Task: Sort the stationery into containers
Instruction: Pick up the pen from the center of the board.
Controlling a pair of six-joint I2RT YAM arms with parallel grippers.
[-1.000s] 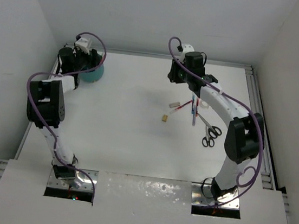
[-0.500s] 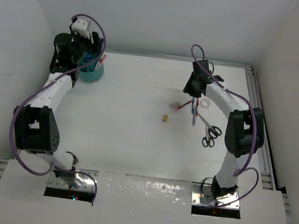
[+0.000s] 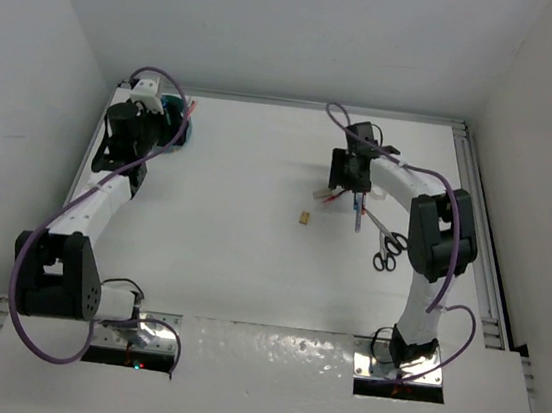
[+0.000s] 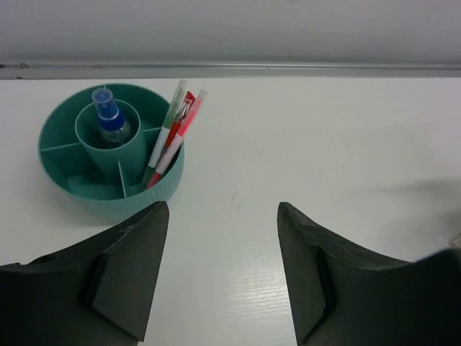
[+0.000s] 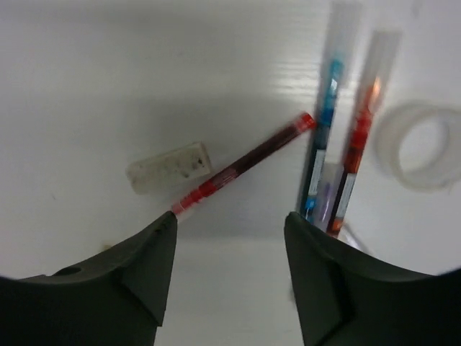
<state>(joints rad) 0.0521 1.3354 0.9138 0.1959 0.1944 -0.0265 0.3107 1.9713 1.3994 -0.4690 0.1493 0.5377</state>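
The round teal container (image 4: 137,202) stands at the back left, half hidden behind my left gripper (image 3: 157,123) in the top view. In its middle cup is a blue-capped bottle (image 4: 109,122), and several pens (image 4: 171,137) lean in a side compartment. My left gripper (image 4: 223,274) hangs open and empty just short of the tub. My right gripper (image 5: 230,267) is open low over a red pen (image 5: 241,164), a white eraser (image 5: 169,167), a blue pen (image 5: 324,122), an orange pen (image 5: 358,137) and a tape roll (image 5: 421,148).
A tan eraser block (image 3: 304,217) lies left of the pen cluster, and black-handled scissors (image 3: 388,251) lie to its right, near the right arm. A metal rail (image 3: 474,191) runs along the table's right edge. The back wall is close behind the tub.
My right gripper has come down over the pens. The left gripper has moved from above the tub to just in front of it.
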